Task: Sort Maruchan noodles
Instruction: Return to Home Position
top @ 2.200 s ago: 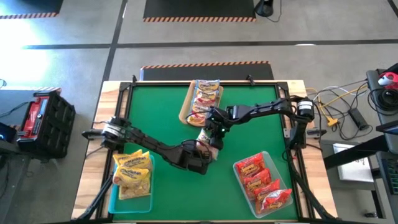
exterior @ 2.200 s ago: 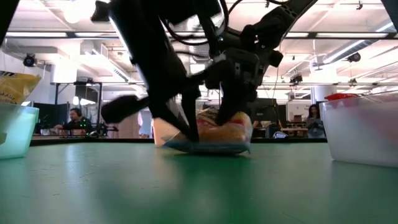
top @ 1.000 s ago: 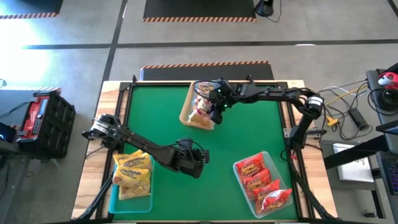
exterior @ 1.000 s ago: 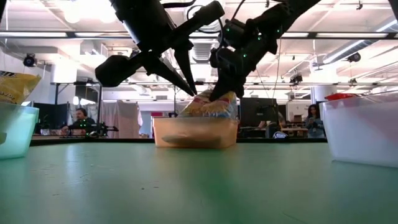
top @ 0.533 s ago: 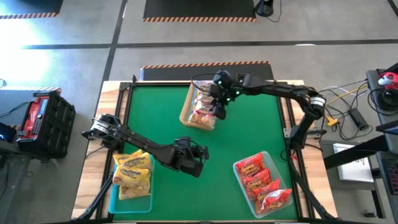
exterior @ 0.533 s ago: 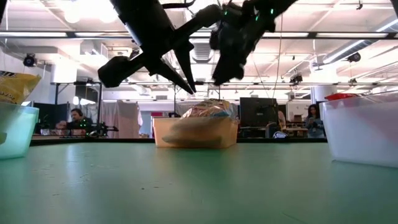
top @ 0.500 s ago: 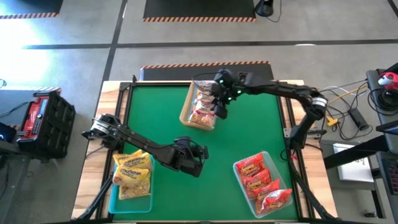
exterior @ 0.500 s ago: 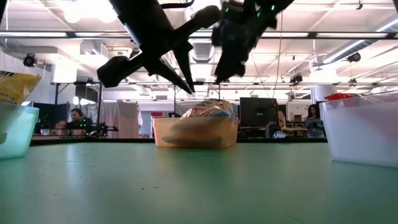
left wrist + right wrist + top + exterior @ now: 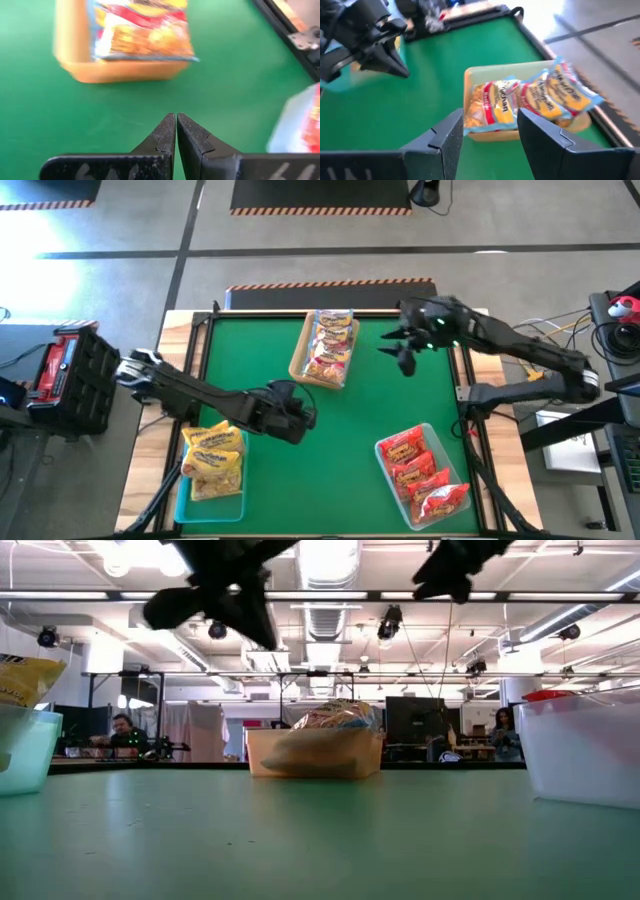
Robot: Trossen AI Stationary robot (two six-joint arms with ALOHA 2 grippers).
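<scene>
Noodle packets (image 9: 327, 340): all binned by colour. Silvery-orange ones lie in the tan tray (image 9: 298, 362), yellow in the teal bin (image 9: 215, 507), red in the clear bin (image 9: 430, 430). Green mat (image 9: 390, 400): no loose packets.

Left gripper (image 9: 176, 120): fingers pressed together, empty, over the mat's left.

Right gripper (image 9: 490, 122): fingers spread, empty, near the tan tray.

Sorting looks complete; only parking the arms seems left.

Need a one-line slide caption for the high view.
Noodle packs sit in tan tray, teal tray and clear bin; left gripper shut, right gripper open.
</scene>
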